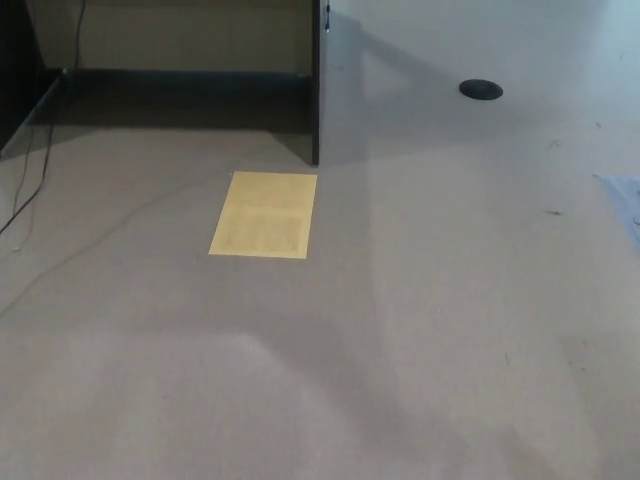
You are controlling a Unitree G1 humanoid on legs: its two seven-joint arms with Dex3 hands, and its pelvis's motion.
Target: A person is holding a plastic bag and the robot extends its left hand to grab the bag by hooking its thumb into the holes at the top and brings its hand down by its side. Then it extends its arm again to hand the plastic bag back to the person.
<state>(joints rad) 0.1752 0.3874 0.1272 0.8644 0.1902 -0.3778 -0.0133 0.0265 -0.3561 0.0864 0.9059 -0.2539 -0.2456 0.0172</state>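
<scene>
**Floor only: no hands, no bag in the frame**

You are looking down at a slant at a grey-beige floor (400,330), and that is nearly all the head view gives you. Neither of the robot's hands shows, so you cannot tell whether their fingers are apart, together or clamped on anything. The plastic bag is out of the picture too, and so is the person; you cannot place it from here.

What you can see: a yellow rectangular sheet (264,214) lies flat on the floor, left of centre. Just above its right corner stands the dark edge of a vertical panel (315,90), with more of the floor to its right. A dark baseboard (180,78) runs along the foot of the wall behind, at the upper left. A thin cable (30,190) trails down across the floor at the far left. A small black round disc (481,90) sits on the floor at the upper right, well apart from the sheet. At the right edge a pale bluish patch (626,200) cuts into the frame; it may be paper or film, but it is too cropped to say.
</scene>
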